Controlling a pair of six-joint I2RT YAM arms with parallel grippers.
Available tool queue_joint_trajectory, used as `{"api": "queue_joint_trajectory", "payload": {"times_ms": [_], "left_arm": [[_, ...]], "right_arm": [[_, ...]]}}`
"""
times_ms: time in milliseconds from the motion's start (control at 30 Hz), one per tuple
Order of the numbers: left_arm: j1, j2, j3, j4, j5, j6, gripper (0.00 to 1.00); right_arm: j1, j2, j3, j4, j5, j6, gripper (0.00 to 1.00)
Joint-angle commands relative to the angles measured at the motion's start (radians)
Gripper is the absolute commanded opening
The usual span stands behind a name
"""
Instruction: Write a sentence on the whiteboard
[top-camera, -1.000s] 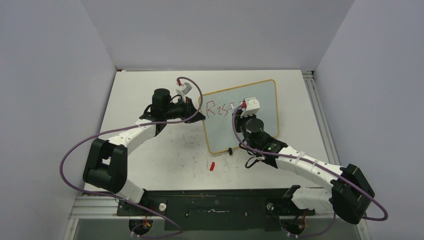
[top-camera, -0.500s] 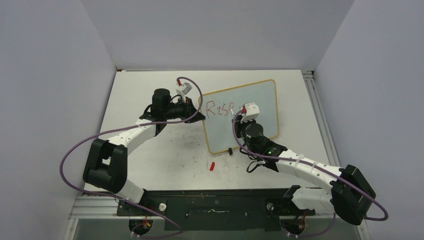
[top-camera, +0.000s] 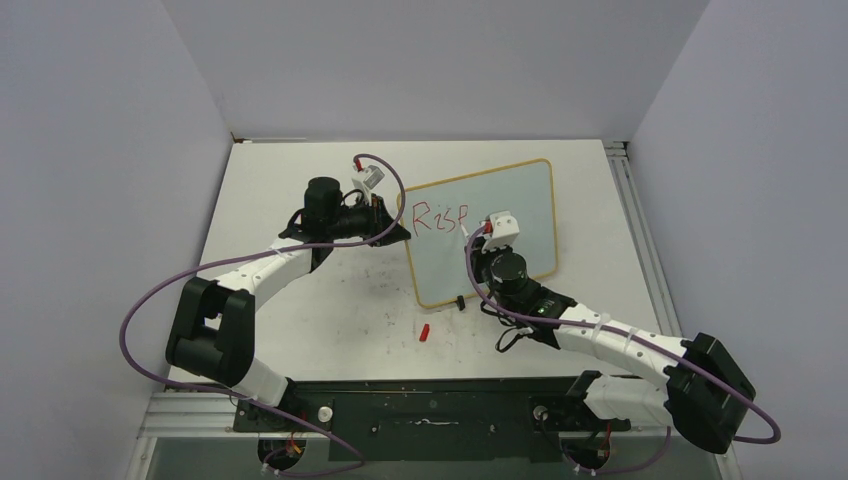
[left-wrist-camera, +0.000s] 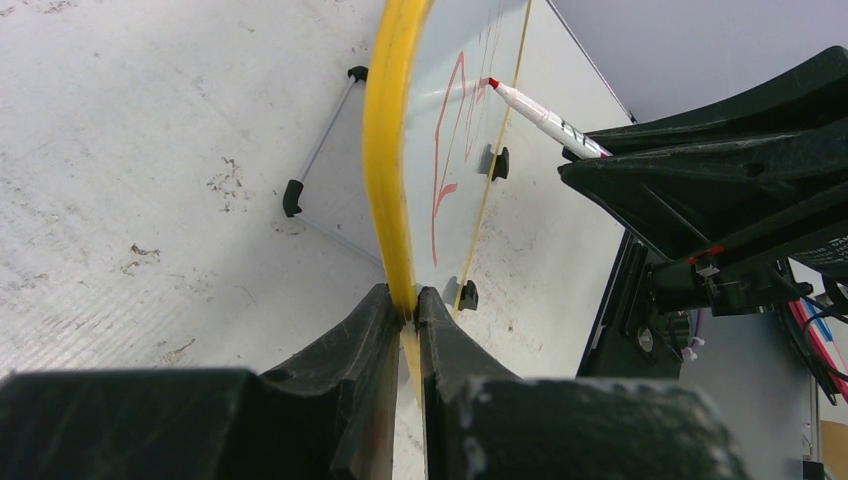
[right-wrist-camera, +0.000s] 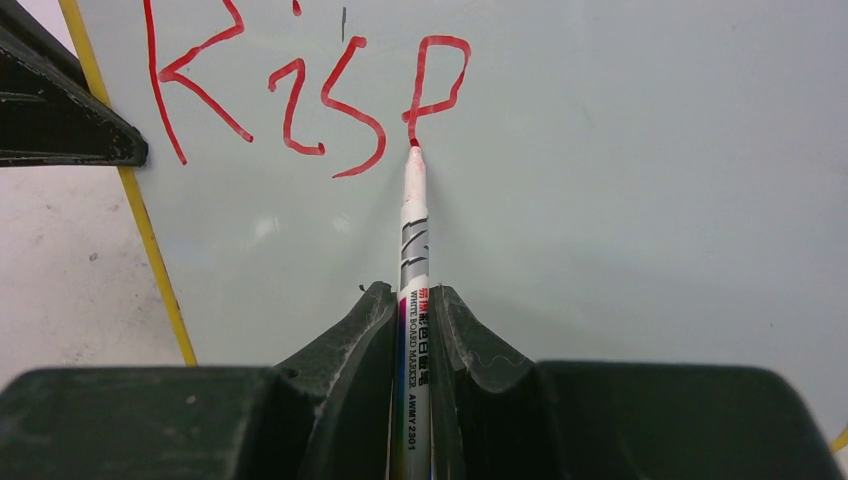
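Your left gripper (left-wrist-camera: 408, 300) is pinched tight on the yellow-wood frame of the whiteboard (top-camera: 528, 195), gripping its left edge, with one finger on the front face and the other behind it. The board sits in the far middle of the table (top-camera: 300, 300), turned a little so its right side lies further from you. It appears propped up on a thin wire leg (left-wrist-camera: 322, 145) behind it, though the overhead view does not show how steeply it leans. Two black clip feet (left-wrist-camera: 468, 294) show along its lower edge. Your right gripper (right-wrist-camera: 412, 300) is clamped on a white whiteboard marker (right-wrist-camera: 413, 230), the barrel running straight out between the fingers. The marker's red tip touches the board at the foot of the fourth letter's stem. The sentence (right-wrist-camera: 345, 105) so far reads "Ris" in red, followed by a looped stroke shaped like a P, all in the board's upper left area. A small red cap (top-camera: 424, 332) lies on the table just in front of the board, apart from both arms.
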Motion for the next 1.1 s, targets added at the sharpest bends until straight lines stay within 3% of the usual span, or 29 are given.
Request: {"api": "queue_joint_trajectory", "payload": {"times_ms": [0,600,833,1067], "left_arm": [[-0.005,-0.035,0.033,0.028,0.013,0.014,0.00],[-0.005,-0.038,0.035,0.016,0.011,0.025,0.00],[-0.005,-0.035,0.036,0.011,0.009,0.030,0.00],[-0.005,-0.039,0.036,0.010,0.009,0.031,0.00]], "right_arm": [[0.006,-0.028,-0.012,-0.012,0.023,0.012,0.05],[-0.002,-0.043,-0.001,-0.047,0.143,0.006,0.05],[-0.011,-0.060,0.023,-0.052,0.121,-0.019,0.05],[-0.008,-0.182,0.014,-0.058,0.069,-0.036,0.05]]}}
